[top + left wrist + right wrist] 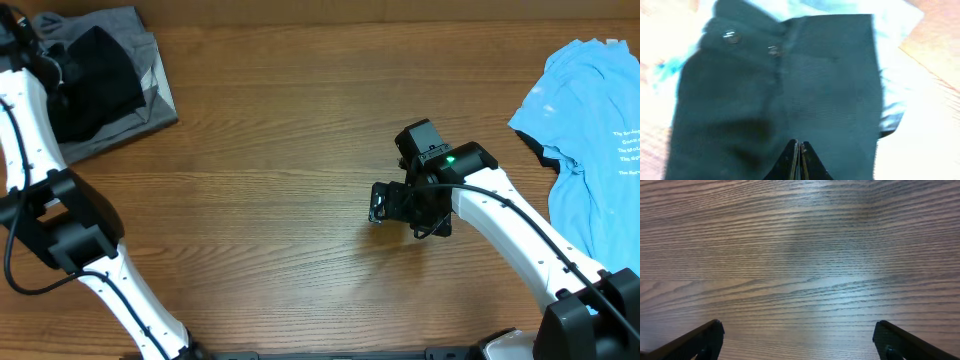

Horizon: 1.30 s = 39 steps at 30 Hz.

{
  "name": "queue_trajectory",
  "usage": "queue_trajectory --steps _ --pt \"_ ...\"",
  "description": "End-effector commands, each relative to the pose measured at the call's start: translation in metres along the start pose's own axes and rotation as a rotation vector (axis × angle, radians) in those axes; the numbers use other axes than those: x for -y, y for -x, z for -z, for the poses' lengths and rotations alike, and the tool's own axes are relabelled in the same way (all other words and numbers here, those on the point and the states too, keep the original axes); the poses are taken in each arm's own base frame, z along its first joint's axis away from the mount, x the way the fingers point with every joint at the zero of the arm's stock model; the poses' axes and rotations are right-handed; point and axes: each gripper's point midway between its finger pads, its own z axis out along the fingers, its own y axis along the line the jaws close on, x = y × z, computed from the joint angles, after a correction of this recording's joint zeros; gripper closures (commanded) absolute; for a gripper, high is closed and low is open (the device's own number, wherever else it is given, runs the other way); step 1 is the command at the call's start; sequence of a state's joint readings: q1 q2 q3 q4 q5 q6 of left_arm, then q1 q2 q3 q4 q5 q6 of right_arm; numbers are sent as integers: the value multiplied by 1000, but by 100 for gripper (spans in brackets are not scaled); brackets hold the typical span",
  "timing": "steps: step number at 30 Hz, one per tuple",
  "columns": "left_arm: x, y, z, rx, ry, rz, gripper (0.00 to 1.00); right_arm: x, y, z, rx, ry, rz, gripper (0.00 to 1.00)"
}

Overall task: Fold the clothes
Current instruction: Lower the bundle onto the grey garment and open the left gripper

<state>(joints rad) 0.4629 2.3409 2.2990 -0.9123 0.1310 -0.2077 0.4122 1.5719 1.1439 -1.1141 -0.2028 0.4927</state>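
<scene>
My left claw (799, 159) reaches upper left, shut over the black shirt (765, 100); my right claw (797, 330) hangs wide open.

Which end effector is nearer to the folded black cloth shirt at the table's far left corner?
Left. The left end effector is directly over the folded black cloth shirt; the right end effector is open over the wooden table, far away.

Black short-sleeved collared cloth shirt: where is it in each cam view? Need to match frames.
Overhead: black collared shirt at top left, lying on a grey garment.
Left wrist: the shirt fills most of the frame.
Right wrist: not in it, only bare tabletop.
Shared landmark: the wood-grain table, visible in all three.
</scene>
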Motion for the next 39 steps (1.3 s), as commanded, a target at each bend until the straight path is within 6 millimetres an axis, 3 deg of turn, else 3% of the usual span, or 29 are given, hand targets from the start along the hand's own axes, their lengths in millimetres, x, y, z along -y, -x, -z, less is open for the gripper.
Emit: queue_trajectory --steps 1,7,15,17,18,19,20,21,22,26,29,32,33,36,39 --pt "19 10 5 51 14 -36 93 1 0 0 4 3 2 0" --pt "18 4 -9 40 56 -53 92 -1 2 0 14 9 5 0" --pt "8 -24 -49 -52 77 -60 90 -2 0 0 2 15 3 0" --pt "6 -30 -56 -68 79 -89 79 -2 0 0 0 16 3 0" --pt "6 -31 -57 -73 80 -91 63 -3 -1 0 -2 20 3 0" --pt "7 -30 -54 -70 74 -94 37 -4 -1 0 -4 25 2 0" --pt "10 -28 -50 -66 64 -93 23 -4 -1 0 -6 27 2 0" --pt "14 -25 -43 -59 45 -93 4 -4 -1 0 -5 26 -2 0" --pt "25 -16 -26 -37 -1 -93 0 -4 -1 0 -2 28 -11 0" --pt "53 8 28 37 -111 -30 0 -5 0 0 0 31 -30 0" --pt "88 32 96 131 -274 5 0 -4 -1 0 -4 29 -30 0" --pt "106 43 140 194 -355 -23 0 -3 -2 0 -11 25 -32 0" --pt "109 46 164 226 -364 -32 0 -3 -4 0 -15 22 -33 0" --pt "112 43 204 254 -371 -41 0 -2 -4 1 -16 20 -34 0" --pt "111 23 256 246 -367 -46 0 -8 0 12 17 43 -28 0"
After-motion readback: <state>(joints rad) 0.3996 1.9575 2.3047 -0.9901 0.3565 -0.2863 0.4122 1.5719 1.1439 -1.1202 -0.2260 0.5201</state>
